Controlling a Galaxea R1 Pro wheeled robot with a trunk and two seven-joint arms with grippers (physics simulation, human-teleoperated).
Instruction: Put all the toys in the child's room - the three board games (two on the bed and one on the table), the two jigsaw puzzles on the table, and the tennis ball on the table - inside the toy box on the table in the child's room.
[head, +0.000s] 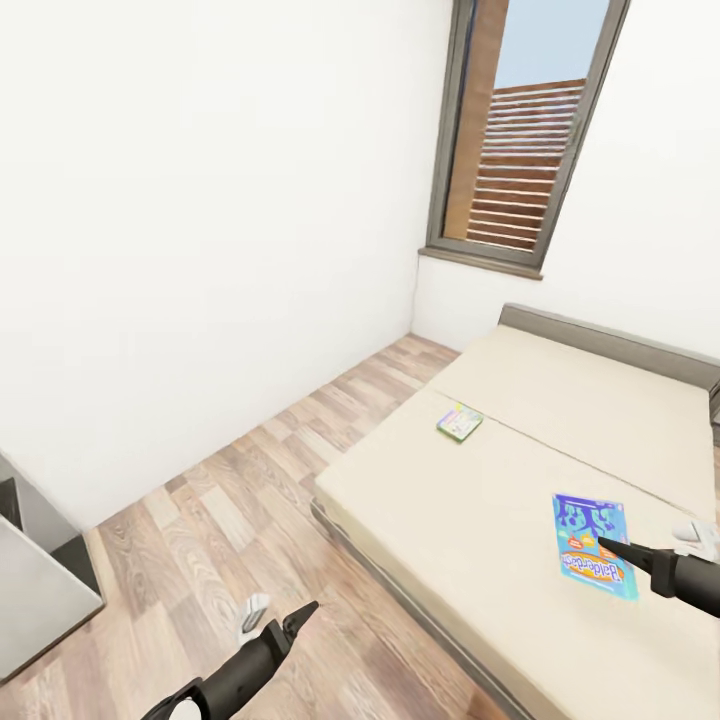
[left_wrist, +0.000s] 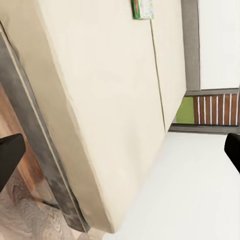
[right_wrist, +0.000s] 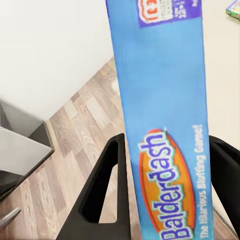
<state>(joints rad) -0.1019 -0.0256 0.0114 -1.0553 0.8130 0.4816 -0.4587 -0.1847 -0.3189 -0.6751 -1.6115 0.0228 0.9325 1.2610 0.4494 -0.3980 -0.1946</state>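
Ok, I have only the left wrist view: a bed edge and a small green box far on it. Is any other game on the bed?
Observer: No, but a blue box is held above the bed, nearer to the robot than the green box.
Operator: Where is the right gripper?
Observer: The right gripper is at the blue box, with a finger on each side of it. They hold it.
Operator: And the left gripper, from above?
Observer: The left gripper hangs over the floor beside the bed, holding nothing.
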